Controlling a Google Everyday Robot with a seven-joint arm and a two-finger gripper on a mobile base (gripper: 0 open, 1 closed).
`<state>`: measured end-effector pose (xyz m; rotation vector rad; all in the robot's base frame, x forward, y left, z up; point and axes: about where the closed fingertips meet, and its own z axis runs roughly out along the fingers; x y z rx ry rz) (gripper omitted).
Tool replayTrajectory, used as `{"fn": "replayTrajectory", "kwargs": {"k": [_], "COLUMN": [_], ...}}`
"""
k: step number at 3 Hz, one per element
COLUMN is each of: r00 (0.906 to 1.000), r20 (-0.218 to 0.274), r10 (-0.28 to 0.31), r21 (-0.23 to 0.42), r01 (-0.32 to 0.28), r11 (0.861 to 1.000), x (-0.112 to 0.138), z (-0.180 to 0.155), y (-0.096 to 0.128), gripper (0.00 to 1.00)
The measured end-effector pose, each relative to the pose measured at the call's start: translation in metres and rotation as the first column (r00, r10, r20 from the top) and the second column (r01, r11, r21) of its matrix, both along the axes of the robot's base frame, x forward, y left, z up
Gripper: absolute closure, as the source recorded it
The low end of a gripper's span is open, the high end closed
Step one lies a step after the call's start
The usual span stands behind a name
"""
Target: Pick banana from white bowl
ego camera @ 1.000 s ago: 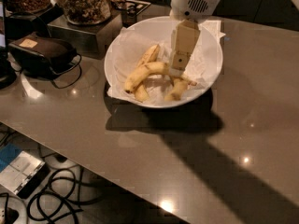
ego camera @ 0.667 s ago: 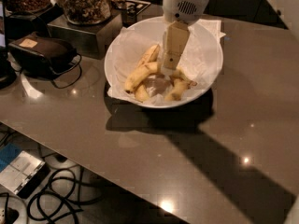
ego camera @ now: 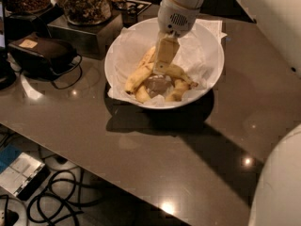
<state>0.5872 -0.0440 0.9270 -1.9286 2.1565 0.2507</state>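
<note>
The white bowl stands on the brown table, lined with crumpled white napkins. Several yellow bananas lie in it. The longest, curved banana lies across the middle with a brownish tip at the right. Shorter bananas lie to its left and front. My gripper reaches down into the bowl from above, and its tan tip is over the middle of the long banana. The gripper hides part of that banana.
Glass jars of snacks stand on a box at the back left. A dark pouch with a cable lies left of the bowl. The table's front edge runs diagonally, with cables and a device on the floor below.
My gripper has moved left across the bowl and a little lower toward the bananas. The bananas and bowl have not visibly moved.
</note>
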Motion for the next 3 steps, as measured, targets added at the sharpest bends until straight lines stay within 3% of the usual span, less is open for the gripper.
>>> {"fn": "replayTrajectory", "kwargs": {"k": [1,3], "r00": [0.9995,0.9968], "r20": [-0.031,-0.079], "r10": [-0.008,-0.008], "r21": [0.002,-0.005], "r01": [0.008,0.008], "r11": [1.0,1.0], "x": [0.005,0.01], "z": [-0.015,-0.04], "y": [-0.001,-0.001], "gripper": [0.44,0.41]}}
